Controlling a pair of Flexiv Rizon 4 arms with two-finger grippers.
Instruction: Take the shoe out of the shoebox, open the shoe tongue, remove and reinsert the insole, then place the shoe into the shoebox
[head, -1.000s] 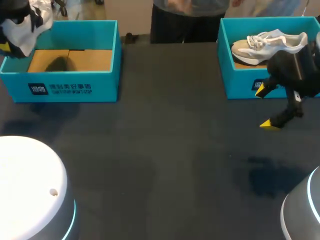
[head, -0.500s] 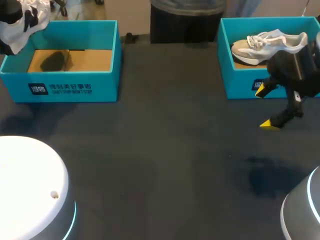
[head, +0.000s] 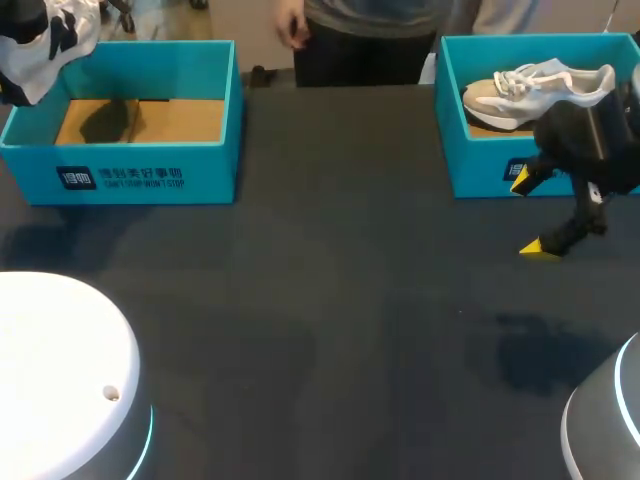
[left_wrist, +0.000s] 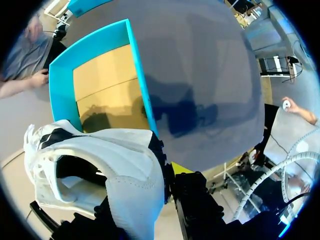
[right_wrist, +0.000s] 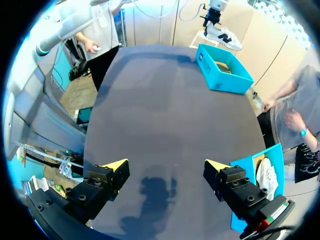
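The shoe (left_wrist: 100, 170) is up in the air over the far-left corner of the left shoebox (left_wrist: 60, 75), not inside it. The left wrist view shows the left gripper (left_wrist: 145, 195) pinching it, one yellow tip against its side. The head view cuts that grip off and only catches part of the shoe. Well to the right of that box, the right gripper (head: 530, 215) hangs over the table (head: 350, 300), fingers spread wide, just in front of a second shoebox (head: 480, 175) holding another shoe (head: 540, 85).
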